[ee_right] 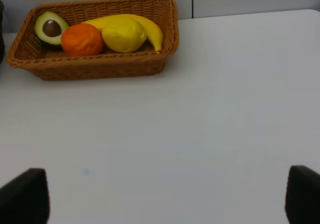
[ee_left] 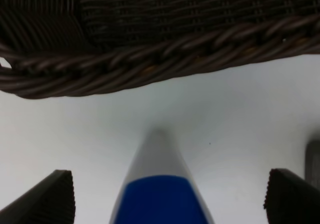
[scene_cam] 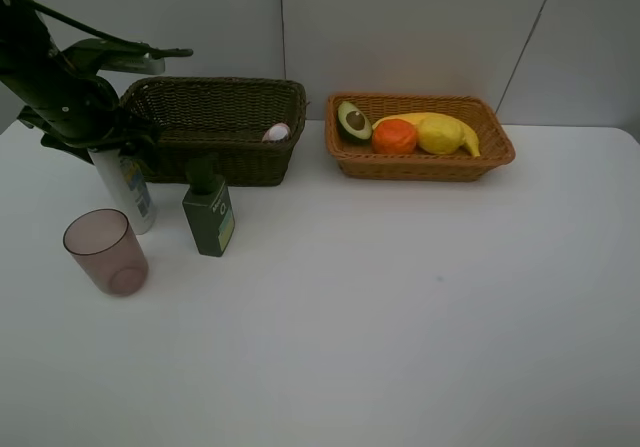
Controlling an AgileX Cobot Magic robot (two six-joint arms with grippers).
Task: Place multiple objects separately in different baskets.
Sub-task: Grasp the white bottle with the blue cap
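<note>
The white blue-capped bottle (scene_cam: 127, 195) stands upright on the table in front of the dark olive-brown basket (scene_cam: 215, 157). My left gripper (scene_cam: 105, 147) is over its top, open, with a finger on each side of the blue cap (ee_left: 160, 200) and not touching it. The dark green square bottle (scene_cam: 208, 213) and the mauve cup (scene_cam: 105, 252) stand beside it. The pink bottle's white cap (scene_cam: 277, 132) shows inside the dark basket. The orange-tan basket (scene_cam: 420, 165) holds the avocado half (scene_cam: 353, 120), orange (scene_cam: 394, 136), lemon (scene_cam: 438, 134) and banana (scene_cam: 468, 139). My right gripper (ee_right: 160, 194) is open and empty.
The dark basket's woven rim (ee_left: 150, 66) lies just beyond the bottle in the left wrist view, and the green bottle's edge (ee_left: 313, 156) shows at the side. The white table (scene_cam: 400, 307) spreads in front of both baskets. A grey wall stands behind.
</note>
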